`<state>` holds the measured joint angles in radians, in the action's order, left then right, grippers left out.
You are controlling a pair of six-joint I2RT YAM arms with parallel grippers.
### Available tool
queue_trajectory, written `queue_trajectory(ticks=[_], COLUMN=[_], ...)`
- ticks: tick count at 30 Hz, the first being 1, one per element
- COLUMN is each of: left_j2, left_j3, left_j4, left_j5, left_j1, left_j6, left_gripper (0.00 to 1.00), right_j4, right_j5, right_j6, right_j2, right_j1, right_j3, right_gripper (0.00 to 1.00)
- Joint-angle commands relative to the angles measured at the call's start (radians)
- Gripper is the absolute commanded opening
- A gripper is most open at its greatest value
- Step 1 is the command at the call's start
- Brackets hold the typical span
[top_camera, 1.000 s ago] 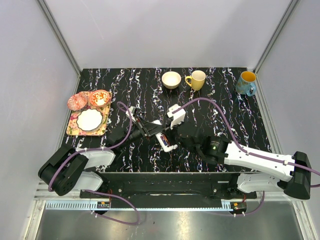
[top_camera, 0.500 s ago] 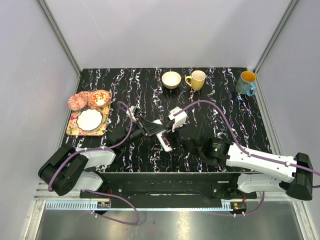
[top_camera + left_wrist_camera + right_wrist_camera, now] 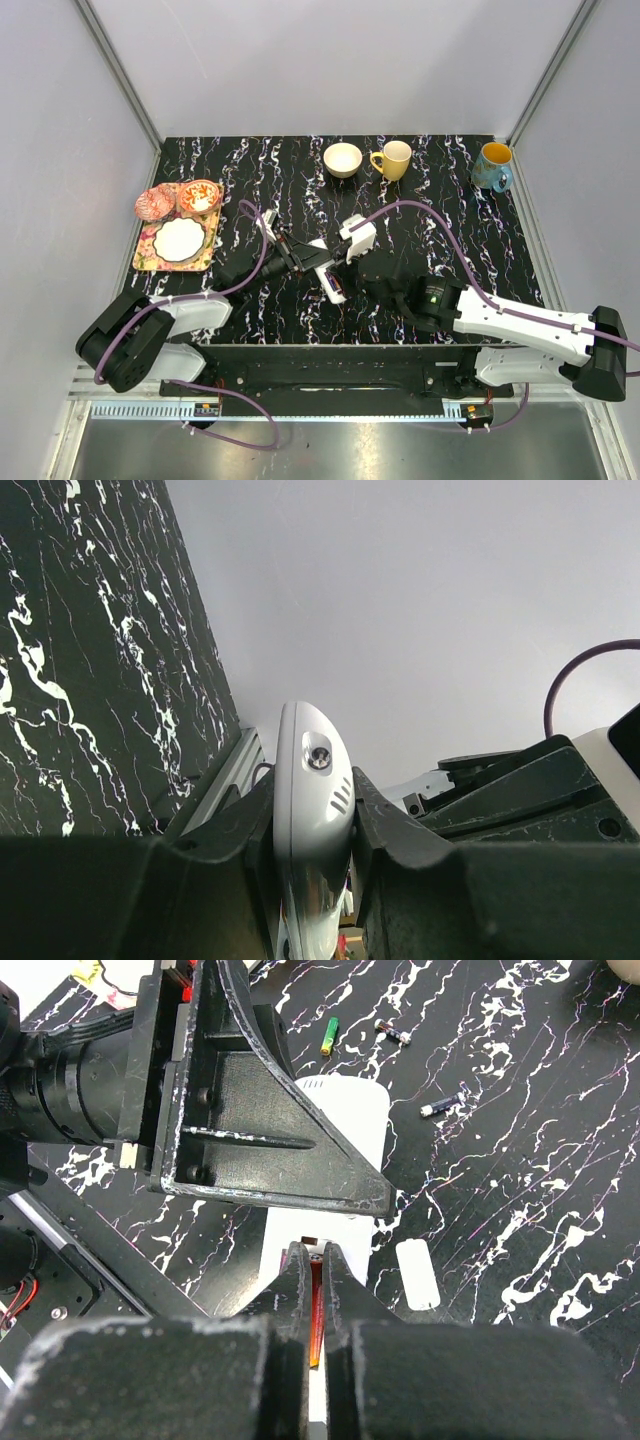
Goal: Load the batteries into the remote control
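My left gripper point(image 3: 312, 805) is shut on the white remote control point(image 3: 312, 770) and holds it edge-on by its sides; in the top view the remote point(image 3: 330, 283) sits mid-table at that gripper point(image 3: 305, 258). My right gripper point(image 3: 313, 1255) is shut on a red-orange battery point(image 3: 317, 1320) and holds it right over the remote's open white back point(image 3: 345, 1110). Three loose batteries lie beyond on the table: a green-yellow one point(image 3: 329, 1035), a dark one with a red end point(image 3: 393, 1031) and a bluish one point(image 3: 441, 1106).
A small white battery cover point(image 3: 417, 1274) lies on the black marbled table right of the remote. A bowl point(image 3: 343, 159), a yellow mug point(image 3: 393, 159) and a blue mug point(image 3: 492, 166) stand at the back. A patterned tray point(image 3: 146, 258) with dishes is at the left.
My right gripper has shifted slightly right and closer over the remote with the battery in it. My left gripper has nudged the remote a little to the right.
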<state>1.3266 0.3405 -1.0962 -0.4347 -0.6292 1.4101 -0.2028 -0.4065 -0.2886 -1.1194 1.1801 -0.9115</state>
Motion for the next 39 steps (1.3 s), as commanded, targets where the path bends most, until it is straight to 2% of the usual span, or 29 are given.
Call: queue_trajectory(ticks=[1,22,32,39], left_j2=[-0.055,-0.09,-0.087,-0.084], left_j3=[0.077,0.123,0.103,0.077], left_j4=[-0.119,-0.09,-0.105,-0.116], left_j5=[0.044,0.062,0.05,0.044], left_j1=[0.014,0.052,0.052,0.051], left_j6=[0.018,0.024,0.03,0.026], left_gripper=[0.0,0.0,0.0,0.0], right_j4=[-0.11,-0.144,-0.176,-0.199], right_j5=[0.034,0.061,0.0,-0.038], right_j6=[-0.03,-0.093,-0.101,-0.119], right_j2=[-0.013,-0.045,-0.06,-0.062], right_j1=[0.006,0.007,0.007,0.006], right_j3=[0.017,0.04,0.008,-0.026], right_gripper=[0.0,0.0,0.09,0.19])
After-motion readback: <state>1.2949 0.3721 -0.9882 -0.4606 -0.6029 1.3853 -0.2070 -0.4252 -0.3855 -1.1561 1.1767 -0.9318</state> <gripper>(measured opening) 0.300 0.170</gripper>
